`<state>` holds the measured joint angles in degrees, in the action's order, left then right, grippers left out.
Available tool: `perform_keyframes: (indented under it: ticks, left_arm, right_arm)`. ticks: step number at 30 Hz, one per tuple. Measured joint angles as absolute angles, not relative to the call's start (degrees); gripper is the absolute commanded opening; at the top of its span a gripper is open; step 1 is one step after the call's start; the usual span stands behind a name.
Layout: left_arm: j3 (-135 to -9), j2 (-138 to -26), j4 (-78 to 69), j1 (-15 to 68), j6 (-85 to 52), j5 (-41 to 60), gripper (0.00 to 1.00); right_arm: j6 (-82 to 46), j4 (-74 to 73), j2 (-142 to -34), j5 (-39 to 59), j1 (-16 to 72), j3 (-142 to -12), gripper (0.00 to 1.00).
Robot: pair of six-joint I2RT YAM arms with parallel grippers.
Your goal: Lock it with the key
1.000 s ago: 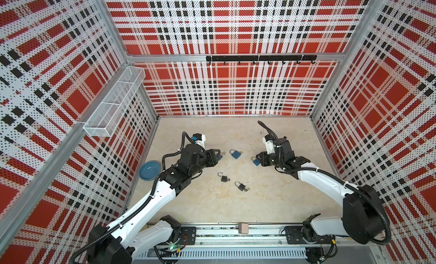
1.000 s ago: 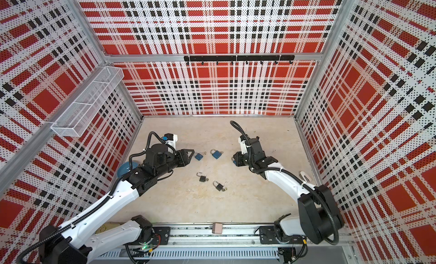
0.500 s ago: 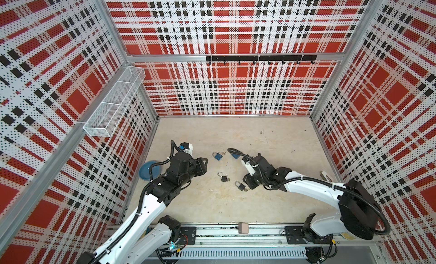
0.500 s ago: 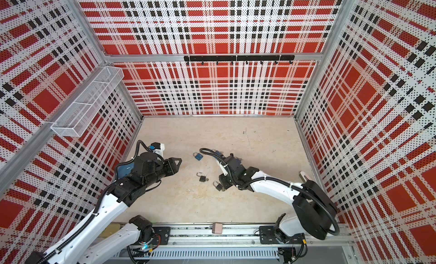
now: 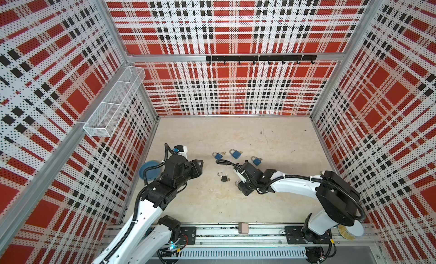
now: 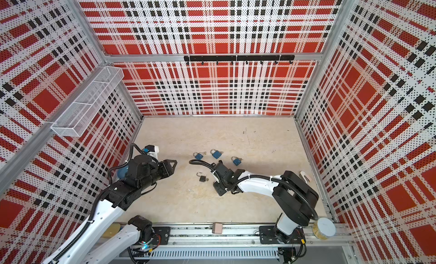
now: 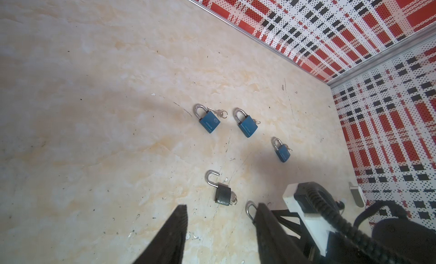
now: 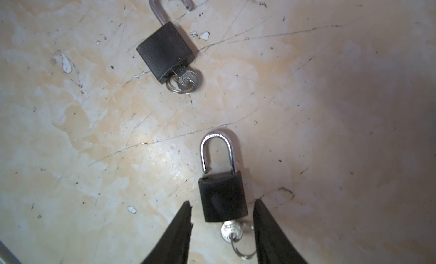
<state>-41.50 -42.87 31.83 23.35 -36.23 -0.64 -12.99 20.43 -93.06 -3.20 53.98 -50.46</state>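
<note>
The right hand (image 8: 222, 202), half wide, straddles a shut lock (image 8: 221, 196) on the surface (image 8: 330, 109); its key (image 8: 232, 231) sits in, ready to turn; the left hand (image 7: 221, 206) hovers open, empty, near the open lock (image 7: 223, 194).

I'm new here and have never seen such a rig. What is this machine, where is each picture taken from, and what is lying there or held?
It is a robot with two arms, each ending in a two-fingered end effector. Two pictures look down from overhead, nearly alike; two come from cameras on the wrists. On the table lie three blue padlocks, shut, and two black ones with keys in them. The open black padlock lies free; the shut black padlock lies between the fingers of the right end effector, which is open, not gripping. The left end effector is open and empty.
</note>
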Motion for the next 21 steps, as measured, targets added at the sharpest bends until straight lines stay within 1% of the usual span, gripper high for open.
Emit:
perform_keyframes:
  ticks: [15, 21]
  left_arm:
    - [-40.9, -42.4, 32.2, 21.7, -36.2, 0.2, 0.51]
    - [-40.5, -42.3, 32.2, 21.2, -36.2, 1.0, 0.51]
  right_arm:
    - [-12.1, 21.8, -98.0, -8.0, 56.7, -53.2, 0.41]
    - [-12.2, 23.0, -98.3, -10.0, 57.3, -53.6, 0.37]
